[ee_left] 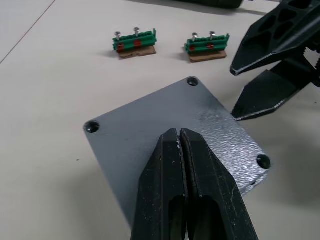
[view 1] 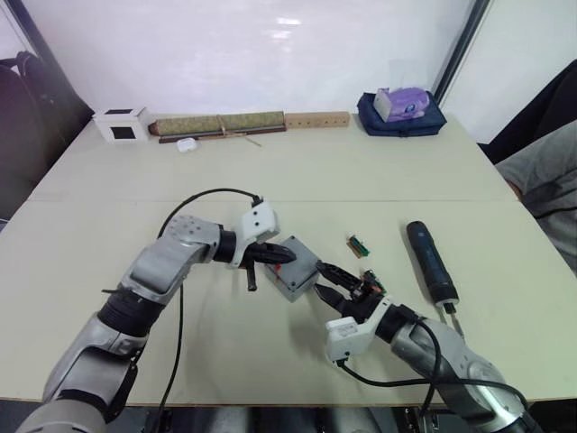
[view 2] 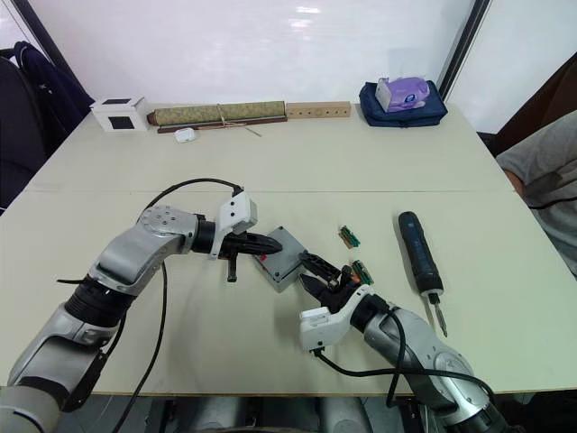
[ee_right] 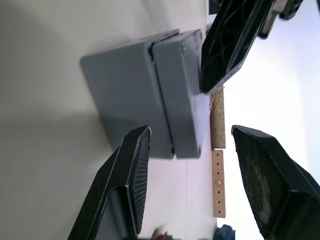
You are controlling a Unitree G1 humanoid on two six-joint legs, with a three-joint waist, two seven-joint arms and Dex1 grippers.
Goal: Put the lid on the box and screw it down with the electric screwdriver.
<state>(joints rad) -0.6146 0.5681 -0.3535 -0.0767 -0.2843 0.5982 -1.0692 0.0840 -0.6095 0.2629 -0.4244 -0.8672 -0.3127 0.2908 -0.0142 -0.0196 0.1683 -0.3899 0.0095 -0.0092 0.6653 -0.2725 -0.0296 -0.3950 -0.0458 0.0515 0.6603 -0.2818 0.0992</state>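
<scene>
The grey lid (ee_left: 145, 130), a screw hole in each corner, lies on top of the grey box (ee_right: 122, 90) at mid-table. My left gripper (view 1: 285, 257) is shut with nothing between its fingers, and its tip rests on the lid's top. My right gripper (view 1: 326, 281) stands open just off the box's near right side, its fingers (ee_right: 132, 170) either side of a corner without touching. The dark electric screwdriver (view 1: 431, 260) lies flat on the table to the right, bit toward me, apart from both grippers.
Two small green parts (ee_left: 135, 41) (ee_left: 207, 44) lie between box and screwdriver. Along the far edge stand a white cube (view 1: 122, 124), a rolled mat (view 1: 221, 124), a wooden strip (view 1: 317, 119) and a blue bag (view 1: 401, 115). A person's sleeve (view 1: 545, 180) shows at the right edge.
</scene>
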